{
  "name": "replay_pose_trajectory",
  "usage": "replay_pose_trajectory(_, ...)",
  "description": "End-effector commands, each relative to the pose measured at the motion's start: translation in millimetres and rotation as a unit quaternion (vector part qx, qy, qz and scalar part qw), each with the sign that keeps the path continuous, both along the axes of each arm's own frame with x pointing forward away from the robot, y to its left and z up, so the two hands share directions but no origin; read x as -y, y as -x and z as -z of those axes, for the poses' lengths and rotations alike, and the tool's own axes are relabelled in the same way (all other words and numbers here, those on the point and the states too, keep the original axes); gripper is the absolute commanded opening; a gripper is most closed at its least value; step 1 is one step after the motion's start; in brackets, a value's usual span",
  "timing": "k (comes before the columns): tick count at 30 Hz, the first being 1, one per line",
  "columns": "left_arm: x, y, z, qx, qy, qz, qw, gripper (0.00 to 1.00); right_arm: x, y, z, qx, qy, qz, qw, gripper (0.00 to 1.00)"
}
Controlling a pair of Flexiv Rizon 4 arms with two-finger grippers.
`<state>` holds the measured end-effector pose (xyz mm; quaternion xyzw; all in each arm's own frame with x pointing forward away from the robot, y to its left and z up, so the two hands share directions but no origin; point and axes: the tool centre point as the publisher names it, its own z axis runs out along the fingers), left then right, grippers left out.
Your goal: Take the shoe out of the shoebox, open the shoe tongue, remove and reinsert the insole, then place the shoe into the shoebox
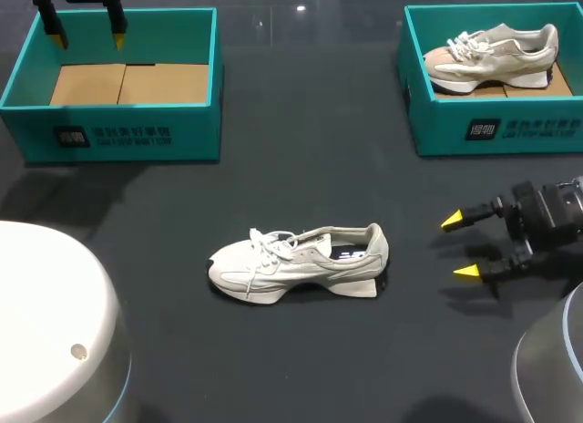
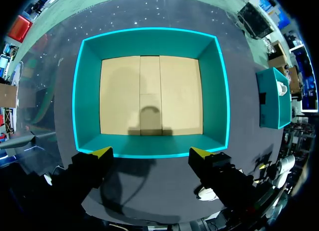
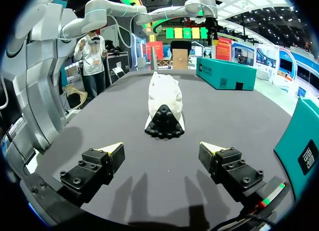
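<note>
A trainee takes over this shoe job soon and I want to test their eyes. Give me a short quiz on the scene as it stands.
1. True or false: the white shoe lies on the table, in neither box.
2. What does the left shoebox hold? A) a shoe B) only its cardboard floor C) a loose insole
3. Fill in: the open right gripper points at the white shoe's ____.
Key: 1 true; 2 B; 3 heel.
</note>
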<state>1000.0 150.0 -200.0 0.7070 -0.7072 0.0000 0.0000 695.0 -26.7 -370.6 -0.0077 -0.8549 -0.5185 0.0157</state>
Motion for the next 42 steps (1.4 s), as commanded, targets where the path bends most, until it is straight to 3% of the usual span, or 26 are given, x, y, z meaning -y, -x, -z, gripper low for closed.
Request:
replay_pose_trajectory(1,0.0,0.0,0.0,0.0,0.0,0.0,1.0,1.0,-13.6,-3.9,7.1,-0.001,-0.003,0.001,1.0,1.0)
replay_pose_trajectory(6,0.0,0.0,0.0,0.0,0.0,0.0,1.0,1.0,-26.4,-5.9,12.2,-0.003,-0.028,0.003,1.0,1.0)
replay_pose_trajectory(19,0.0,0.0,0.0,0.0,0.0,0.0,1.0,1.0,-26.4,-5.9,12.2,-0.003,-0.028,0.003,1.0,1.0)
replay_pose_trajectory(29,0.0,0.0,0.0,0.0,0.0,0.0,1.0,1.0,-50.9,-11.8,26.2,-0.012,-0.022,0.051,0.998,1.0)
replay_pose_trajectory(42,0.0,0.0,0.0,0.0,0.0,0.0,1.0,1.0,-73.1,-11.1,30.2,-0.005,-0.033,0.057,0.998,1.0)
